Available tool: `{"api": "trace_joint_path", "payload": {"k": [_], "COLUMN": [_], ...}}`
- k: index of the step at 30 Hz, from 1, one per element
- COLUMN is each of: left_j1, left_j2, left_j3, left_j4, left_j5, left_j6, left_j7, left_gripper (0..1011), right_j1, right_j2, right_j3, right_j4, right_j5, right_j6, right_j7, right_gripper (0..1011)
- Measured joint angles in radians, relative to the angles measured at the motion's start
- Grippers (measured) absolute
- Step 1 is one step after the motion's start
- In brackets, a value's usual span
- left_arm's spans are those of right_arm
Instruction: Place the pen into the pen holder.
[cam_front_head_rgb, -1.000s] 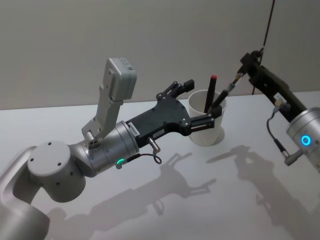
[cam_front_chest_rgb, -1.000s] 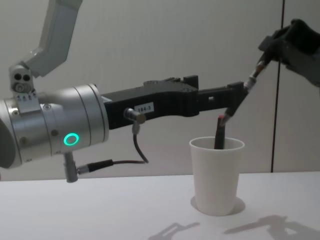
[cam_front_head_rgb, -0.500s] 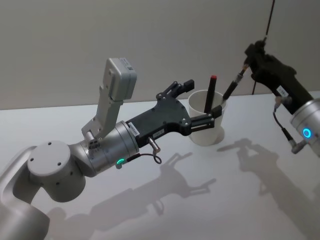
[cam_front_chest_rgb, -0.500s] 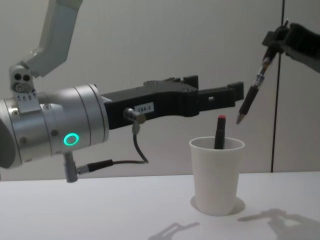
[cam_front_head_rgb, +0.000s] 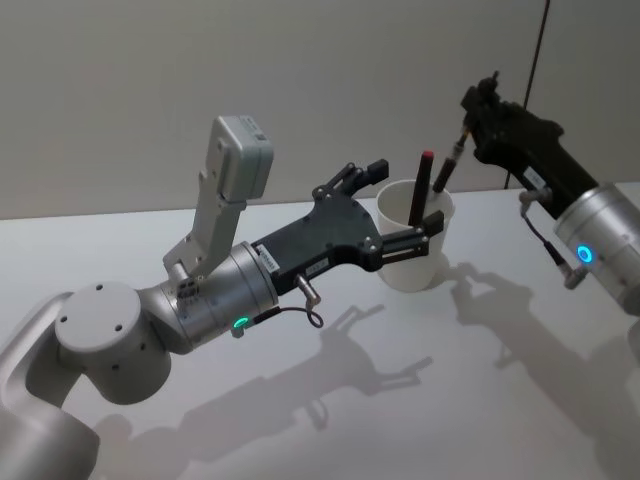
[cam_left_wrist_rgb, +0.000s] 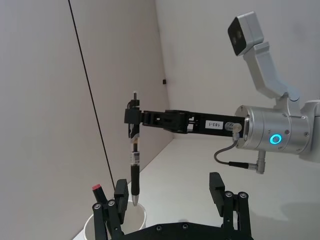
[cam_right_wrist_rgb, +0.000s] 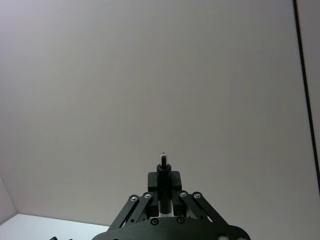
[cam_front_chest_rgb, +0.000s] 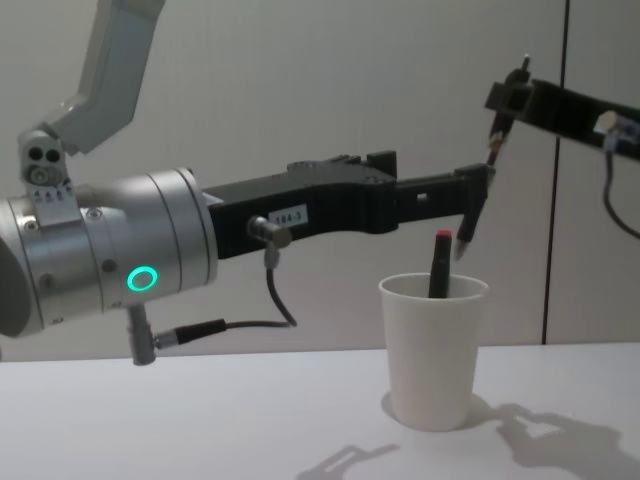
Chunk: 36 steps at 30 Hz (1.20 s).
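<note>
The pen holder (cam_front_head_rgb: 412, 262) (cam_front_chest_rgb: 434, 350) (cam_left_wrist_rgb: 137, 220) is a white paper cup standing on the table. A dark pen with a red cap (cam_front_head_rgb: 420, 190) (cam_front_chest_rgb: 438, 262) leans inside it. My right gripper (cam_front_head_rgb: 468, 108) (cam_front_chest_rgb: 506, 100) (cam_left_wrist_rgb: 132, 116) (cam_right_wrist_rgb: 163, 181) is shut on the top of a black pen (cam_front_head_rgb: 447, 165) (cam_front_chest_rgb: 473, 210) (cam_left_wrist_rgb: 134, 162). That pen hangs tip down, with the tip just above the cup's rim. My left gripper (cam_front_head_rgb: 408, 200) (cam_front_chest_rgb: 440, 188) (cam_left_wrist_rgb: 167, 189) is open, its fingers spread to either side over the cup.
The white table (cam_front_head_rgb: 450, 380) carries the arms' shadows. A plain wall with a dark vertical seam (cam_front_chest_rgb: 556, 200) stands close behind the cup. The left arm's body (cam_front_head_rgb: 200, 300) stretches across the table's left half.
My right gripper has swung left with the black pen. The pen has turned more upright and come back over the cup's rim. The left arm has not moved.
</note>
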Motion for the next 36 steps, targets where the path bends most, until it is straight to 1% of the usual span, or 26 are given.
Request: {"api": "trace_joint_path", "payload": {"k": [1, 4, 14, 17, 24, 30, 32, 33, 36], "left_j1": [0.000, 0.000, 0.000, 0.000, 0.000, 0.000, 0.000, 0.000, 0.000], "left_j2": [0.000, 0.000, 0.000, 0.000, 0.000, 0.000, 0.000, 0.000, 0.000], "left_j3": [0.000, 0.000, 0.000, 0.000, 0.000, 0.000, 0.000, 0.000, 0.000], "left_j4": [0.000, 0.000, 0.000, 0.000, 0.000, 0.000, 0.000, 0.000, 0.000], "left_j5": [0.000, 0.000, 0.000, 0.000, 0.000, 0.000, 0.000, 0.000, 0.000], "left_j6": [0.000, 0.000, 0.000, 0.000, 0.000, 0.000, 0.000, 0.000, 0.000], "left_j7": [0.000, 0.000, 0.000, 0.000, 0.000, 0.000, 0.000, 0.000, 0.000], "left_gripper": [1003, 1003, 1003, 1003, 1002, 1003, 1003, 1003, 1003], "right_j1": [0.000, 0.017, 0.058, 0.066, 0.091, 0.103, 0.107, 0.108, 0.112], "right_j2": [0.000, -0.010, -0.035, -0.040, -0.059, -0.068, -0.071, -0.072, -0.075], "right_j3": [0.000, -0.005, -0.020, -0.023, -0.036, -0.043, -0.045, -0.046, -0.049], "right_j4": [0.000, 0.030, 0.115, 0.136, 0.200, 0.231, 0.241, 0.244, 0.256], "right_j5": [0.000, -0.020, -0.069, -0.081, -0.133, -0.161, -0.170, -0.173, -0.184], "right_j6": [0.000, -0.004, -0.016, -0.019, -0.035, -0.044, -0.048, -0.048, -0.052], "right_j7": [0.000, 0.024, 0.072, 0.079, 0.094, 0.100, 0.102, 0.102, 0.104], "right_gripper": [131, 130, 130, 131, 130, 131, 146, 194, 257]}}
